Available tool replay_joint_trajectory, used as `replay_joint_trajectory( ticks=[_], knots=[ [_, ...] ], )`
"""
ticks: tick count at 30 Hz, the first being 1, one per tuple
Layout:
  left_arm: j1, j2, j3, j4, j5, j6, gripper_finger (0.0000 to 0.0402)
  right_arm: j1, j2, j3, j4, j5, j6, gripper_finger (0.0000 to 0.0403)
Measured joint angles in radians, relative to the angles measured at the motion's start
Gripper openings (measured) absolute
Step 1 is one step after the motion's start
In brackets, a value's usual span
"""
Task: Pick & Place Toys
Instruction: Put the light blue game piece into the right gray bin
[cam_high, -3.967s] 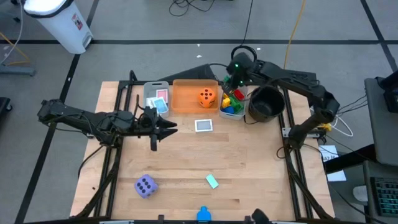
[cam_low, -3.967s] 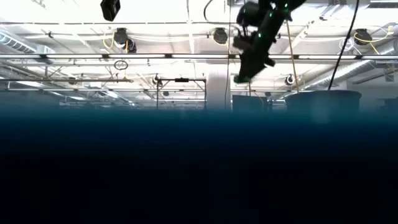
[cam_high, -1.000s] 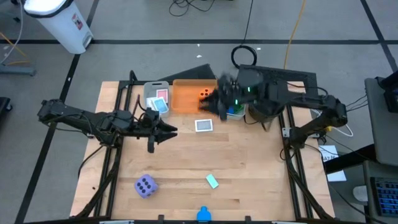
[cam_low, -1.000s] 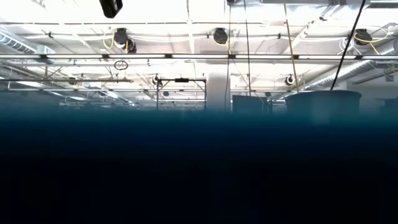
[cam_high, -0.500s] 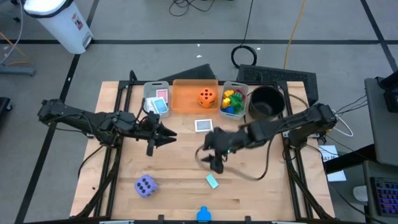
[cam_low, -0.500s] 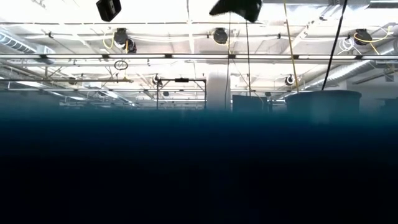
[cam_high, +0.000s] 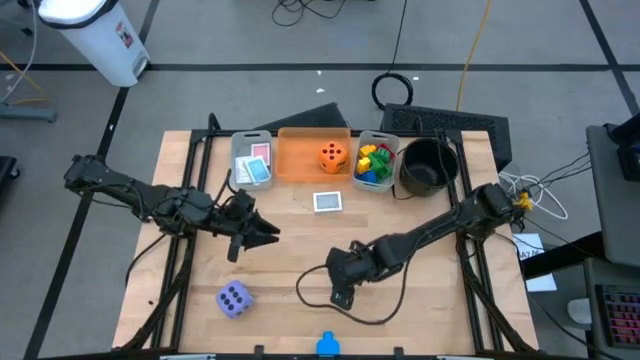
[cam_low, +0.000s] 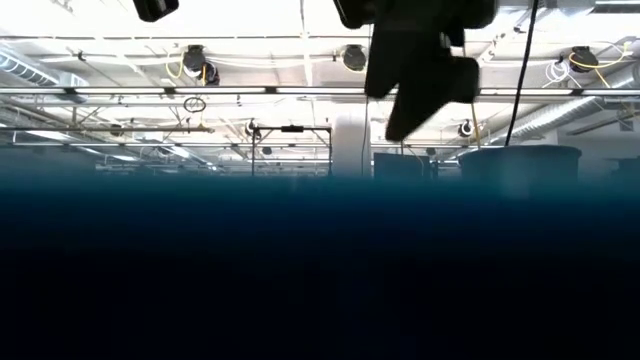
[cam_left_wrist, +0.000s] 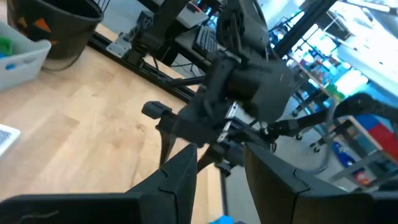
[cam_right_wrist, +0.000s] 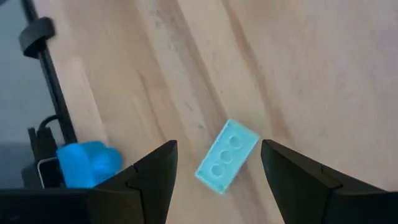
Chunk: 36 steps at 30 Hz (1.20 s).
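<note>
Wood table (cam_high: 400, 330): bins, black bowl (cam_high: 428, 166), card (cam_high: 327, 201), purple die (cam_high: 233, 298), light-blue brick (cam_right_wrist: 227, 155)

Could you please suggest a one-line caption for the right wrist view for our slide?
Right gripper poised with fingers open over a light blue brick lying on the wooden table.

Grey bin (cam_high: 251, 160), orange bin (cam_high: 312, 157), second grey bin (cam_high: 376, 163) and black bowl (cam_high: 427, 165) line the tabletop's (cam_high: 400, 225) far edge. Blue clamp (cam_high: 327, 346) at near edge.

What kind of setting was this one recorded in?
Likely an industrial lab or workshop hall: a wooden table on a bare grey floor with loose cables, and exposed ceiling pipes overhead.
</note>
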<state>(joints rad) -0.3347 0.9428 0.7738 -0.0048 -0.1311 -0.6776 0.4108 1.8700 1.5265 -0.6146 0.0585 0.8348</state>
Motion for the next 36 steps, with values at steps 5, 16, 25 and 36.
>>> replay_joint_trajectory(
  ticks=[5, 16, 25, 36],
  knots=[
    [-0.062, 0.0, 0.0, -0.002, -0.068, -0.066, 0.0136, 0.036, 0.044, 0.0, 0.0, 0.074, 0.194, 0.0222],
    [-0.17, 0.0, 0.0, -0.021, -0.245, -0.129, 0.0136, 0.072, 0.171, 0.0, -0.017, 0.121, 0.41, 0.0222],
    [-0.192, 0.0, 0.0, -0.023, -0.323, -0.13, 0.0136, 0.076, 0.188, 0.0, -0.027, 0.103, 0.41, 0.0222],
    [-0.191, 0.011, 0.0, -0.018, -0.326, -0.141, 0.0136, 0.076, 0.187, 0.0, 0.017, 0.122, 0.407, 0.0222]
  ],
)
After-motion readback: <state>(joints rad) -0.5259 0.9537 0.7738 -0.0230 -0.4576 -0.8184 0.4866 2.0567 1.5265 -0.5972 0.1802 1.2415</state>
